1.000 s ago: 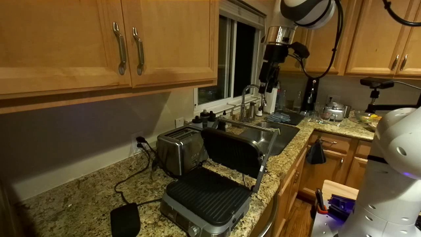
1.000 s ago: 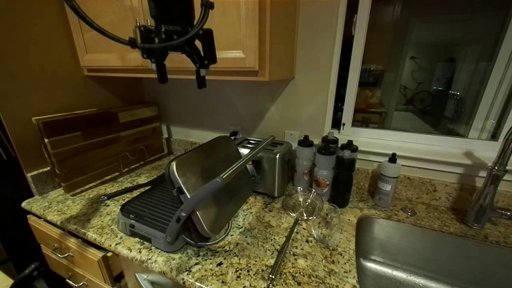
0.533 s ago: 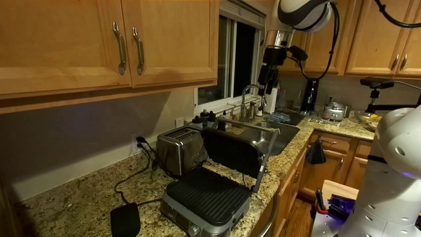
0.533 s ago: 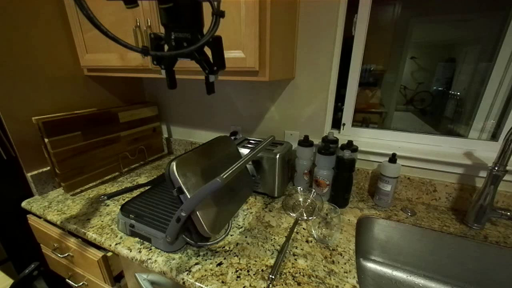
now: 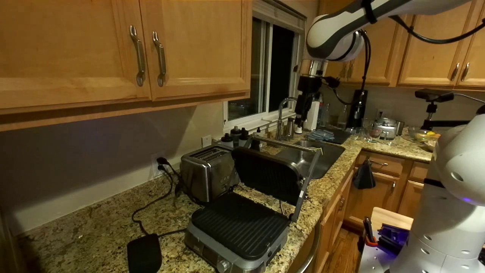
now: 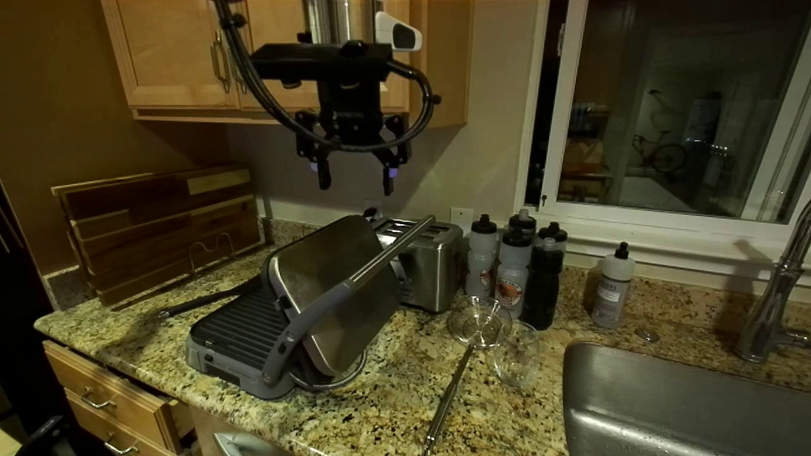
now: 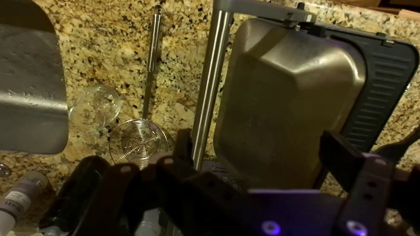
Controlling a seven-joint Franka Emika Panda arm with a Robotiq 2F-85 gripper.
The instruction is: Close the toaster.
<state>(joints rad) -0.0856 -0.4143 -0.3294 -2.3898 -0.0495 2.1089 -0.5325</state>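
Two halves of the contact grill (image 5: 246,218) stand open just beside the slot toaster (image 5: 206,176) in an exterior view, the lid (image 5: 267,175) raised and tilted clear of the lower plate (image 5: 242,225); the closing is, I judge, all yet to do. Small marks (image 5: 224,179) on the slot toaster's front are too faint to read.

In an exterior view the gripper (image 6: 356,186) hangs higher than the slot toaster, jaws wide apart and holding nothing; lowering to the bar handle (image 6: 388,252), which slants across in front of the slot toaster, looks like the step in hand. Two of the bottles (image 6: 513,269) just beside the slot toaster wear round orange emblems (image 6: 509,293); the white-topped bottle (image 6: 613,288), farther from the slot toaster, has a pale label (image 6: 609,295). No word can be made out.

In the wrist view one finger (image 7: 183,144) lines up just outside the bar handle, away from the lid. Best to drop it behind there, then lift and sweep toward the lower plate, slowly, since the lid may swivel.
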